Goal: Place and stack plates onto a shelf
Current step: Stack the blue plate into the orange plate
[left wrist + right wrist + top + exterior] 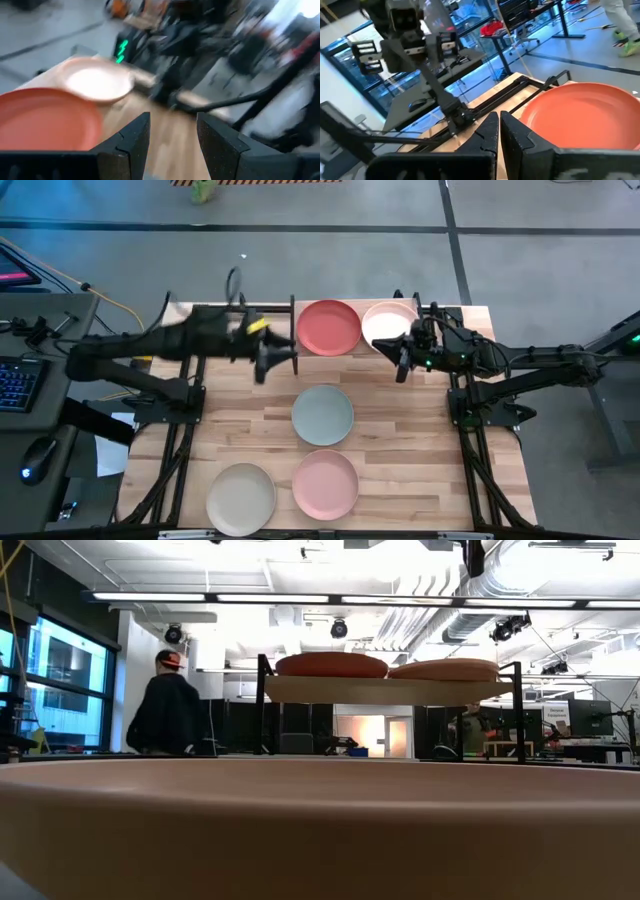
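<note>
The shelf (296, 330) stands at the table's far edge, and its wood top board (385, 690) carries two plates side by side: the red plate (328, 327) and the pale peach plate (388, 325). On the tabletop lie the blue-grey plate (322, 415), the pink plate (325, 483) and the cream plate (241, 498). No other plate shows in the high view. My left gripper (272, 358) hovers open just left of the shelf's near corner. My right gripper (404, 362) is shut and empty at the shelf's near right corner, beside the peach plate.
A broad tan rim (320, 830) close to the low camera fills the lower half of that view. A person (170, 705) stands in the room behind the table. Bare wood (420, 450) lies to the right of the plates. A desk with a keyboard (20, 380) is off the table's left.
</note>
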Controlling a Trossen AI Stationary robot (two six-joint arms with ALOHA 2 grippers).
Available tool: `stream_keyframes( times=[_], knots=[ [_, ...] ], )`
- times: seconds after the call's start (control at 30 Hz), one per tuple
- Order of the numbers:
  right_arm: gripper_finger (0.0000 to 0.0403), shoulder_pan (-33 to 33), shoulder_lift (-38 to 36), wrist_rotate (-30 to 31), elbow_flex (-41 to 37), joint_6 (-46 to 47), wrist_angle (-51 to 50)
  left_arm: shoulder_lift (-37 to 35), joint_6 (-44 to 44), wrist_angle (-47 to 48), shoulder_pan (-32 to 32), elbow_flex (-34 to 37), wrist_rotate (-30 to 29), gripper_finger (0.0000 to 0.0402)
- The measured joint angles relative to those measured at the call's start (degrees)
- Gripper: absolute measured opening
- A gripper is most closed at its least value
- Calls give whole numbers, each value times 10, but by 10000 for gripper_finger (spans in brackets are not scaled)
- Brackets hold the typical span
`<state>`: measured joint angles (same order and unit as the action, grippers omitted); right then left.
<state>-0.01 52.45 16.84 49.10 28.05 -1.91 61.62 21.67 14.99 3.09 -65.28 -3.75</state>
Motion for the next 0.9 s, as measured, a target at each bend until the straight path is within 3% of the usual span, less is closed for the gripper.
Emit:
stream_keyframes(
  times=[0.13,0.23,0.57,0.7,0.9],
  knots=[
    [1,0,0,-19,0,-1,0,-84,35,-153,-36,139,-32,152],
    [1,0,0,-24,0,1,0,-125,35,-213,-41,199,-56,152],
    [12,20,38,-128,0,193,-10,-165,27,-216,-38,221,-74,152],
    [58,58,105,-133,0,227,-34,-165,23,-212,-38,221,-74,152],
    [160,82,211,-149,0,277,-112,-165,22,-212,-38,221,-74,152]
  ],
)
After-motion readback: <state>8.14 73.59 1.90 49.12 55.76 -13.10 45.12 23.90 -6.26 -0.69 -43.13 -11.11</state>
